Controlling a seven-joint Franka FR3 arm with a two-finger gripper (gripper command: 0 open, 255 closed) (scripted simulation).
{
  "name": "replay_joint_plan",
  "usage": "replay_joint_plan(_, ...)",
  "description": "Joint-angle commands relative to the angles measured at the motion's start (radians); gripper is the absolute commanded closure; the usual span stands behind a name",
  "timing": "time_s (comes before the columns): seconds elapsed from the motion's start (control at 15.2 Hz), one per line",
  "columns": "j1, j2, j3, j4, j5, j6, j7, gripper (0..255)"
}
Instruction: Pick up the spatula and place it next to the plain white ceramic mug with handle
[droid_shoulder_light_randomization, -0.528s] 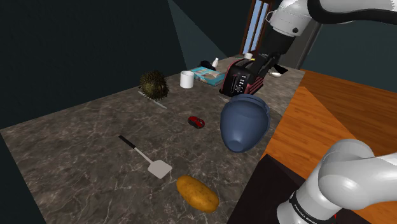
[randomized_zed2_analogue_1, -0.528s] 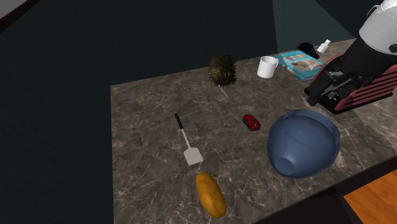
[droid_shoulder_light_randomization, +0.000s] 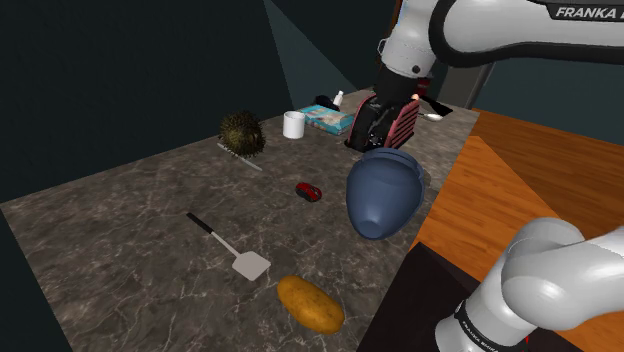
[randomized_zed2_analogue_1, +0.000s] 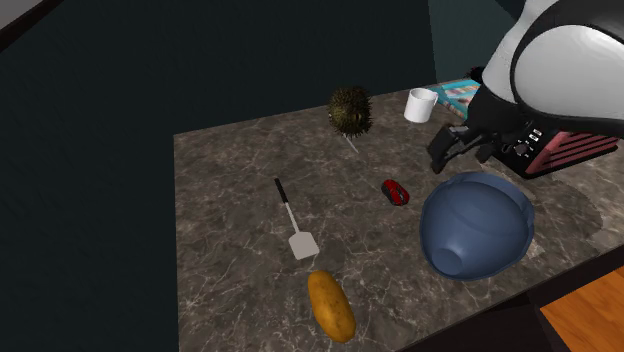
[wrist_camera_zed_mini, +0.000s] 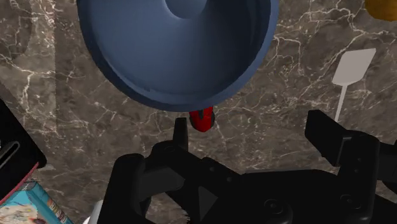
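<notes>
Counter (droid_shoulder_light_randomization: 120, 210): dk brown marble w/ white veins. Bowl (wrist_camera_zed_mini: 178, 57) just beyond fingers (wrist_camera_zed_mini: 181, 130): blue. Small obj (wrist_camera_zed_mini: 202, 119) beside one finger: red & black. Spatula (wrist_camera_zed_mini: 353, 67) past the other finger: white blade, black grip. Gripper (wrist_camera_zed_mini: 252, 130) all black. Mug (droid_shoulder_light_randomization: 293, 124) plain white.

The dark marbled table (droid_shoulder_light_randomization: 130, 210) carries 1 spatula (droid_shoulder_light_randomization: 230, 249), an orange-brown lump (droid_shoulder_light_randomization: 309, 303), a blue bowl (droid_shoulder_light_randomization: 383, 190), a small red object (droid_shoulder_light_randomization: 309, 190), a spiky ball (droid_shoulder_light_randomization: 241, 132) and a white mug (droid_shoulder_light_randomization: 293, 124).
</notes>
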Motion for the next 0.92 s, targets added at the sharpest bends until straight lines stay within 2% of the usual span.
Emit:
replay_joint_plan(0.0,0.008,0.047,0.032,0.002,0.011,0.038,0.03,0)
replay_joint_plan(0.46,0.024,0.249,0.145,0.05,0.022,0.168,0.138,0)
replay_joint_plan(0.86,0.03,0.452,0.237,0.136,-0.015,0.259,0.244,0)
